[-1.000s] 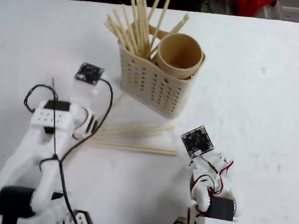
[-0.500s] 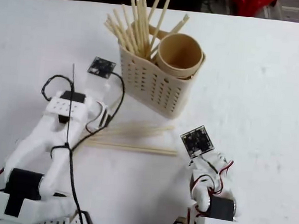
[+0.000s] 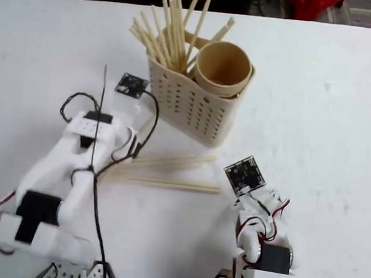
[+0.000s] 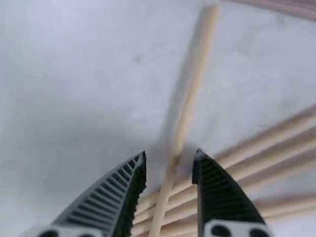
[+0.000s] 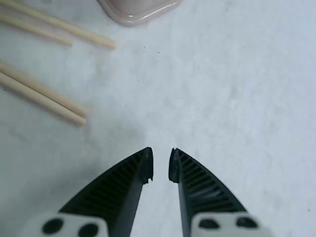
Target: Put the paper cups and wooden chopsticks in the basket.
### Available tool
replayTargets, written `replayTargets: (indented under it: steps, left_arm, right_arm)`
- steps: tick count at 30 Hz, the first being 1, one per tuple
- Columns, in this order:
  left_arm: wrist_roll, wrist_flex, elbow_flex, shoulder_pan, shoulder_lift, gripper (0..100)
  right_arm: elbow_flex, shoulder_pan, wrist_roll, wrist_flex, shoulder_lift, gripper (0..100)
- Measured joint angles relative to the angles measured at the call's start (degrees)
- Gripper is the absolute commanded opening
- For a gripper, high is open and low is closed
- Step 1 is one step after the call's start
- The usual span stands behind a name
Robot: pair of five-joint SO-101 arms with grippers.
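A cream perforated basket (image 3: 195,107) stands at the table's far middle, holding several wooden chopsticks (image 3: 172,27) and stacked paper cups (image 3: 224,67). More loose chopsticks (image 3: 170,170) lie flat on the table in front of it. My left gripper (image 4: 170,157) is open and low over their left ends, its fingers on either side of one chopstick (image 4: 190,98) that lies across several others (image 4: 266,153). My right gripper (image 5: 160,158) is slightly open with nothing in it, hovering over bare table near the chopsticks' right ends (image 5: 44,96).
The white table (image 3: 317,124) has free room to the right and far left. The basket's base (image 5: 138,10) sits just beyond my right gripper. Black cables (image 3: 95,170) trail over the left arm (image 3: 73,162).
My left arm has swung right and forward toward the basket, bringing its gripper over the loose chopsticks. The right arm has not moved.
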Motion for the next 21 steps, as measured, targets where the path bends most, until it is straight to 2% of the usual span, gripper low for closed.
replayTargets:
  steps: [2,10,21]
  left_arm:
    - [0.0,1.6,-2.8,0.0,2.6,17]
    - [0.1,3.4,-5.7,0.1,4.9,4]
    - [0.1,5.4,-6.2,-1.5,4.5,3]
  right_arm:
    - [0.0,0.0,0.0,0.0,0.0,7.0]
    - [0.0,0.0,0.0,0.0,0.0,7.0]
    - [0.0,0.0,0.0,0.0,0.0,7.0]
